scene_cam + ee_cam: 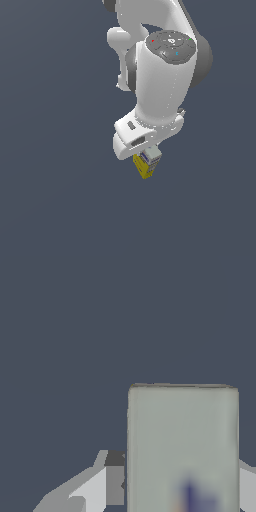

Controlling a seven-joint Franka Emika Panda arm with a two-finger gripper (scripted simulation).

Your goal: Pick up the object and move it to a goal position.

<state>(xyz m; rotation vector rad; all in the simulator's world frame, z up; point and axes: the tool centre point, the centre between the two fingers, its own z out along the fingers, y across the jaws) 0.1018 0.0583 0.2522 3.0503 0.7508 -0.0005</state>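
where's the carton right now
In the exterior view the carton sits just below centre, directly under the white claw, with its fingers at its sides. In the wrist view its whitish-grey top face fills the foreground.

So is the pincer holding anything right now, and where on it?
It appears to hold the carton, pinched near its upper end between the fingers. The pincer covers the contact, so the exact grip cannot be told.

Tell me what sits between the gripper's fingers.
The yellow-sided carton sits between the fingers of the gripper; the wrist view shows its whitish-grey face.
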